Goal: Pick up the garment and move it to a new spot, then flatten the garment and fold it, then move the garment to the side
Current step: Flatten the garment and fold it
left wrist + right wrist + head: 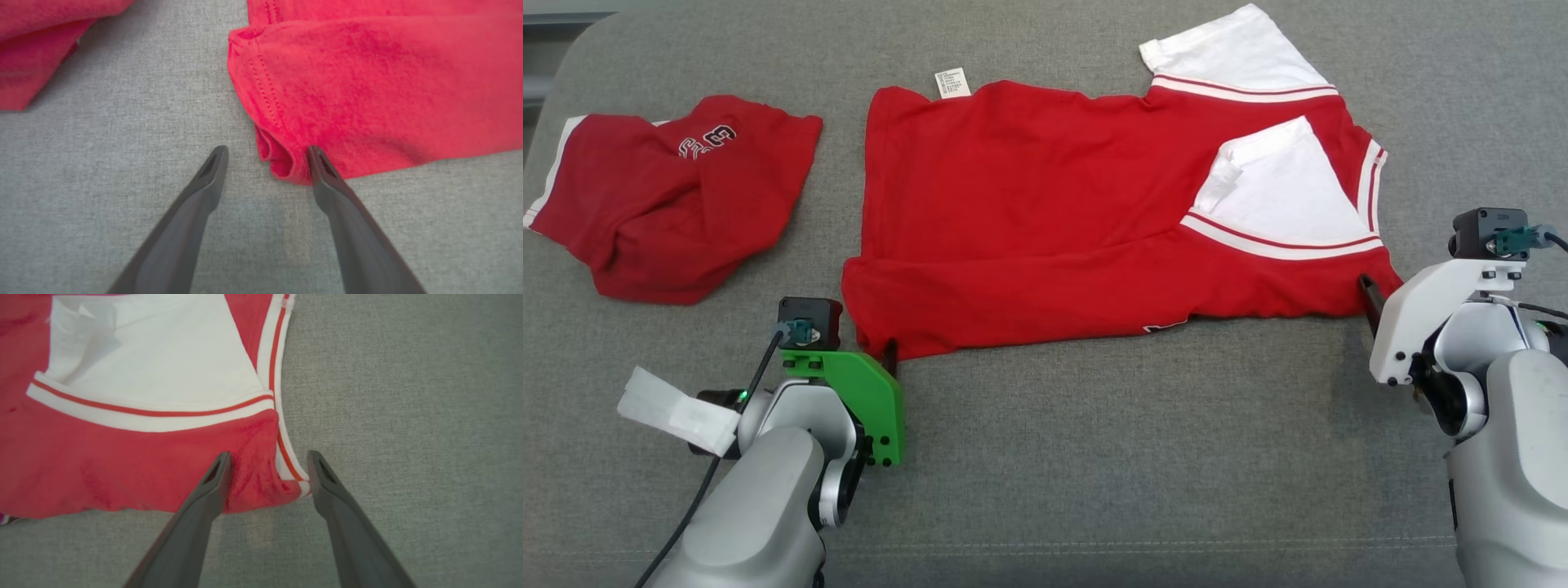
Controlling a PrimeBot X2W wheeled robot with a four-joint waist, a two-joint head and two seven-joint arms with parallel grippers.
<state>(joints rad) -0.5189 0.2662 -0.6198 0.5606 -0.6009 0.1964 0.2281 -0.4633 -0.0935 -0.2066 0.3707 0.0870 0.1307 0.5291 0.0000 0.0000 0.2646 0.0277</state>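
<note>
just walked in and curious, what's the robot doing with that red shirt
A two-armed robot is working on a red and white shirt spread on a grey surface. The left fingers stand open at the shirt's near left corner, one tip against the hem. The right fingers straddle the near right corner, also open, so nothing is gripped yet. A second red garment lies crumpled to the left.

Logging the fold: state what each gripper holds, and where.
Nothing is held. The left gripper and right gripper both stand open, each straddling a near corner of the red shirt, unclamped.
</note>
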